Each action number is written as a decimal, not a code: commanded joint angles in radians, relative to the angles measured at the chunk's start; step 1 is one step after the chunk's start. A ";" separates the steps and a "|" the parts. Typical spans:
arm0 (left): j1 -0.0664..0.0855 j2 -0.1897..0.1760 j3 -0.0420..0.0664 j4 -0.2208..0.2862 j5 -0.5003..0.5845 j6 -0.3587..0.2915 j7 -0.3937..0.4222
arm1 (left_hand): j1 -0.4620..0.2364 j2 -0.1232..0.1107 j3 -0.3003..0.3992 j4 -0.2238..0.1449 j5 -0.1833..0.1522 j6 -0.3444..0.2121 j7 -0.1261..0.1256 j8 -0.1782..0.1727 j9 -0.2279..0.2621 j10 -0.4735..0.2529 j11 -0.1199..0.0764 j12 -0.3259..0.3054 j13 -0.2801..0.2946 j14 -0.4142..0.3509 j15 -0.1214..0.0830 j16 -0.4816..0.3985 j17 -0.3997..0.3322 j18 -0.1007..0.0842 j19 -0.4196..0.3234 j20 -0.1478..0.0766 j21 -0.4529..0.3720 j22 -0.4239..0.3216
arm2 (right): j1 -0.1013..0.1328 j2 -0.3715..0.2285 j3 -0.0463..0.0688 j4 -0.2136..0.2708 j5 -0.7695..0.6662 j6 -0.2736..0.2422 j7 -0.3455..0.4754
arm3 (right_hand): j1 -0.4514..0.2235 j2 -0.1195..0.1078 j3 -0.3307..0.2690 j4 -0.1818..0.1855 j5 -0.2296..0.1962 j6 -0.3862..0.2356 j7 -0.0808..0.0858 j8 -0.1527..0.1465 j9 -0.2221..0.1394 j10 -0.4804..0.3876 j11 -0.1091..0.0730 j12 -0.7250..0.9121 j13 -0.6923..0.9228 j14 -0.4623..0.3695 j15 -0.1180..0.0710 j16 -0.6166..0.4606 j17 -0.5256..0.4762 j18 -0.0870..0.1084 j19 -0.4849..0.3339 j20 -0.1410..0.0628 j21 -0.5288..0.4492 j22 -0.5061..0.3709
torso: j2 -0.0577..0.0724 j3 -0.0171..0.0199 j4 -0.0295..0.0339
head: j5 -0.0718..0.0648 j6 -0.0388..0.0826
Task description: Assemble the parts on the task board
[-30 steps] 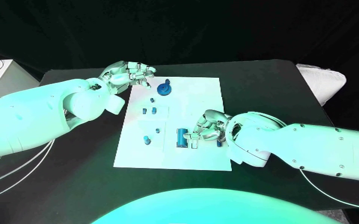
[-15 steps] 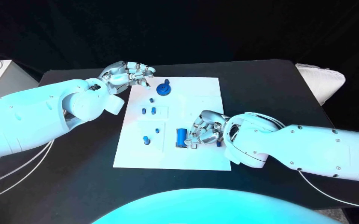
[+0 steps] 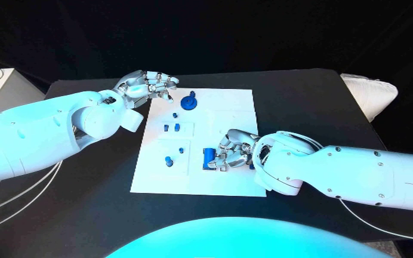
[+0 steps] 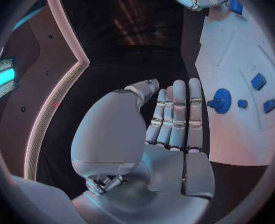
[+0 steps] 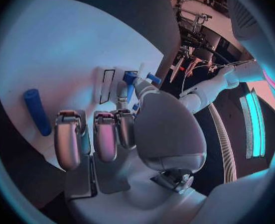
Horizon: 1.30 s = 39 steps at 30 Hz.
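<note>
Parts (image 3: 207, 157) lie mostly loose on the task board (image 3: 232, 106), so I judge assembly barely begun: my right hand (image 3: 231, 153) curls over the board's right side, grip unclear, my left hand (image 3: 148, 85) waits beside its far corner, fingers together, empty

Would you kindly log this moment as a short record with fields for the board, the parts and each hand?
board: white task board on the black table
parts: blue gear at the far end; blue cylinder lying flat near the right hand; small blue pieces between
left hand: left hand at the board's far left corner, holding nothing
right hand: right hand curled over the board beside the cylinder; grasp unclear
</note>
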 commanded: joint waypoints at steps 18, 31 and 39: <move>0.000 -0.003 0.001 0.004 0.001 0.008 0.005 | 0.000 -0.003 -0.002 0.006 0.004 -0.004 0.001 -0.005 -0.001 -0.003 0.005 -0.001 -0.001 0.000 0.005 -0.004 0.000 0.014 0.009 0.000 -0.005 -0.001 | -0.006 -0.025 -0.002 0.016 -0.004 -0.019 0.001 | -0.014 -0.002 0.022 0.033 0.029 -0.004 -0.002 0.021 0.004 0.061 -0.009 0.003 0.193 0.097 -0.010 0.006 0.226 -0.017 0.085 -0.015 0.003 0.247 | 0.000 0.0024 -0.0013 | 0.006 0.000; 0.000 -0.005 0.001 0.002 0.001 0.006 0.004 | 0.000 -0.003 -0.002 0.006 0.004 -0.004 0.001 -0.005 -0.001 -0.003 0.005 -0.001 -0.001 0.000 0.005 -0.004 0.000 0.014 0.009 0.000 -0.005 -0.001 | 0.028 -0.153 0.002 0.093 0.075 -0.090 0.110 | -0.021 -0.032 0.015 0.035 0.018 -0.123 0.051 -0.031 -0.024 0.027 0.035 -0.071 0.154 0.084 0.023 -0.028 0.179 0.000 0.054 0.008 -0.086 0.223 | -0.003 0.0005 -0.0053 | -0.001 0.000; 0.000 -0.002 0.001 0.001 0.001 0.007 0.003 | 0.000 -0.003 -0.002 0.006 0.004 -0.004 0.001 -0.005 -0.001 -0.003 0.005 -0.001 -0.001 0.000 0.005 -0.004 0.000 0.014 0.009 0.000 -0.005 -0.001 | 0.044 -0.256 0.002 0.095 0.001 -0.019 0.049 | 0.013 -0.028 0.030 0.022 0.028 -0.102 0.045 -0.019 -0.022 0.023 0.033 -0.079 0.150 0.083 0.024 -0.034 0.173 0.001 0.053 0.015 -0.089 0.222 | -0.003 0.0013 -0.0033 | -0.011 0.000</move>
